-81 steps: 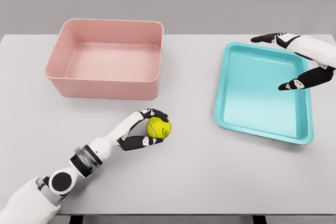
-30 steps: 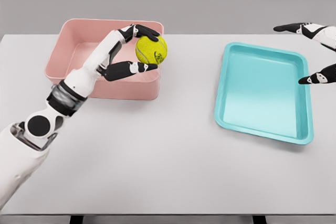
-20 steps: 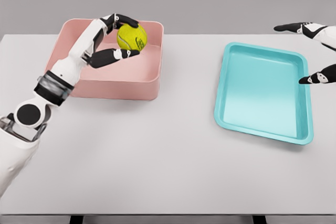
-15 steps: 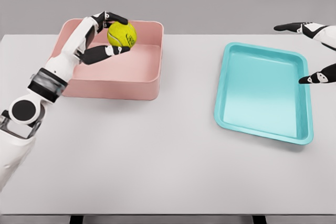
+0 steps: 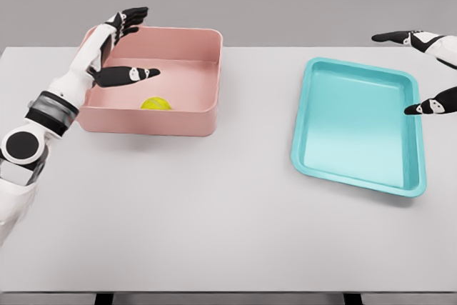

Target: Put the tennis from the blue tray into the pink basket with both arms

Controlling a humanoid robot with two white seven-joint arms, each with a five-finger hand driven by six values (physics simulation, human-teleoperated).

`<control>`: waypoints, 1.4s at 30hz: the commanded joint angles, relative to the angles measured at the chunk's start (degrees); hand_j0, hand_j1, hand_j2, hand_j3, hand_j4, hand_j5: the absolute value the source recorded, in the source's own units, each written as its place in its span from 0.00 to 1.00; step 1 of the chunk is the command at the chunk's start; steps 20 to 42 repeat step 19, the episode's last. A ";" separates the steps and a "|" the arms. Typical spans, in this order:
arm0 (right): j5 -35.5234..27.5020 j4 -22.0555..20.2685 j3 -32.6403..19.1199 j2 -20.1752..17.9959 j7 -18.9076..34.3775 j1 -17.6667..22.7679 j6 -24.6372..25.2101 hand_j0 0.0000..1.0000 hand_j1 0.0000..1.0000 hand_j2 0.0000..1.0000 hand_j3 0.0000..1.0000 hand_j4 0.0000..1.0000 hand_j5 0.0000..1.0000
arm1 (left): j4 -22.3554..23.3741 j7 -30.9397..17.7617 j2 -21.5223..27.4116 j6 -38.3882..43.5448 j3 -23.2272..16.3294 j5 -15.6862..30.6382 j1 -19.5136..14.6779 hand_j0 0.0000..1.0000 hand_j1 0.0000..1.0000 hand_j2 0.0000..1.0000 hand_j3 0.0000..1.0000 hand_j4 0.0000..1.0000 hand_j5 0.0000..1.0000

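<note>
From my station, items as seen on the head view:

- Counter [image 5: 214, 212]: pale grey, carrying a basket on the left and a tray on the right, well apart.
- Pink basket [image 5: 207, 76]: rectangular, upright, near the counter's far left.
- Tennis ball [image 5: 156, 103]: yellow-green, lying inside the pink basket against its near wall, partly hidden by that wall; nothing touches it.
- Left robot hand [image 5: 118, 48]: over the basket's left end, fingers spread, thumb [image 5: 132, 74] apart from the upper fingers, holding nothing. Its white arm comes in from the lower left edge.
- Blue tray [image 5: 303, 133]: shallow, teal, lying flat on the right of the counter.
- Right robot hand [image 5: 421, 69]: at the right edge above the tray's far right corner, only partly in frame; fingers spread wide, holding nothing.
</note>
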 commanded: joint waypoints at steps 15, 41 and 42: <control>-0.36 0.00 0.02 -0.14 -0.03 0.00 0.11 1.00 1.00 1.00 1.00 1.00 1.00 | -3.17 -4.65 26.98 -32.23 -4.78 -12.29 7.30 1.00 1.00 1.00 1.00 1.00 1.00; -0.36 0.00 0.10 -0.14 -0.03 0.09 0.11 1.00 1.00 1.00 1.00 1.00 1.00 | -3.17 -4.57 27.60 -32.23 -4.69 -12.29 8.26 1.00 1.00 1.00 1.00 1.00 1.00; -0.36 0.00 0.10 -0.14 -0.03 0.09 0.11 1.00 1.00 1.00 1.00 1.00 1.00 | -3.17 -4.57 27.60 -32.23 -4.69 -12.29 8.26 1.00 1.00 1.00 1.00 1.00 1.00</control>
